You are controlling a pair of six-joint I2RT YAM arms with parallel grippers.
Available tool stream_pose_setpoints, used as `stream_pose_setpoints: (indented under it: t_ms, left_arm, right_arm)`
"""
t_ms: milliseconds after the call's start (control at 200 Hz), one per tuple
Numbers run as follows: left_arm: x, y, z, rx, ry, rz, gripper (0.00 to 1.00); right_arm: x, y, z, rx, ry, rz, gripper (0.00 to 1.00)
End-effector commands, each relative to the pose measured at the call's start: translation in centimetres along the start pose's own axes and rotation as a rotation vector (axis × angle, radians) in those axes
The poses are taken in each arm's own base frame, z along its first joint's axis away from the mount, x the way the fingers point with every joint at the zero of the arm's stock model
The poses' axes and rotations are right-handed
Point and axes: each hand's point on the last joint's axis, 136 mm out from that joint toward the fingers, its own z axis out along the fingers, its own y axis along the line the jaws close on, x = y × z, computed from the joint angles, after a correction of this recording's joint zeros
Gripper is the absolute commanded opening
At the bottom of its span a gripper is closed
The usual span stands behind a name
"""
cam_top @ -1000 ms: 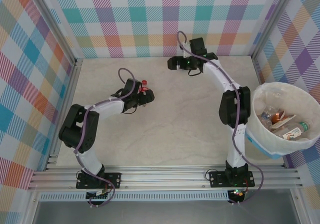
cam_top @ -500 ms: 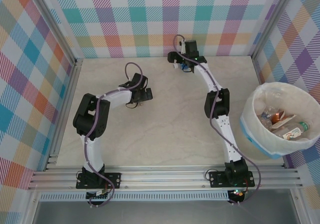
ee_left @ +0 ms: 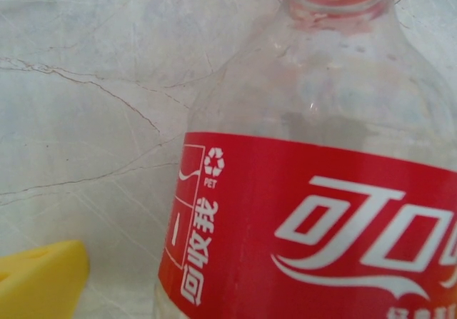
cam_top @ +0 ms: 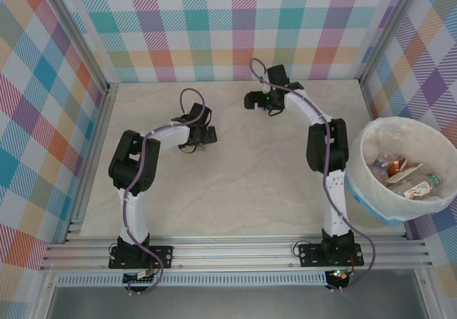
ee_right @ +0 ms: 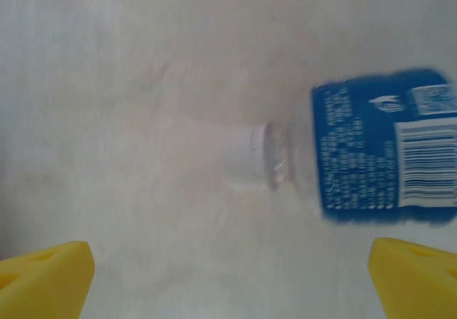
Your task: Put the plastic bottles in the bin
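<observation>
Left gripper (cam_top: 200,136) is hovering at the red-labelled bottle (ee_left: 307,212) on the table (cam_top: 250,183). Its visible finger (ee_left: 39,280) is standing clear, jaws spread. Right gripper (ee_right: 228,272) is hanging spread over the blue-labelled bottle (ee_right: 378,148), which is lying flat. Other bottles (cam_top: 403,176) are sitting in the bin (cam_top: 371,190).

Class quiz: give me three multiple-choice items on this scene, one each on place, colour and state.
1. Seen from above, the bin stands: A far left; B centre; C far right.
2. The cap of the blue-labelled bottle is: A white; B green; C black.
3. The right end effector is: A shut on the bottle; B open; C shut, empty.
Key: 1 C, it sits at the picture's right edge. 2 A, it shows white in the wrist view. 3 B, its yellow fingers sit far apart, clear of the bottle.
</observation>
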Motion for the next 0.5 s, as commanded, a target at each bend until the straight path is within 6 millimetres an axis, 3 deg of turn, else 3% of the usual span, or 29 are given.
stream_pose_setpoints:
  t_ms: [0,140,360,495]
  left_arm:
    - [0.7,0.2,0.7,0.022,0.049,0.012,1.0]
    - [0.7,-0.4,0.7,0.054,0.059,0.012,1.0]
    - [1.2,-0.8,0.5,0.079,0.072,0.008,1.0]
    - [1.6,-0.6,0.8,0.075,0.088,0.02,1.0]
  right_arm:
    - [-1.7,4.0,-6.3,-0.068,-0.13,-0.014,1.0]
    - [0.2,-1.0,-6.9,0.179,-0.126,0.235,1.0]
    - [3.4,-5.2,-5.4,0.38,-0.139,0.628,1.0]
    - [5.6,-6.3,-5.0,0.404,-0.181,0.81,1.0]
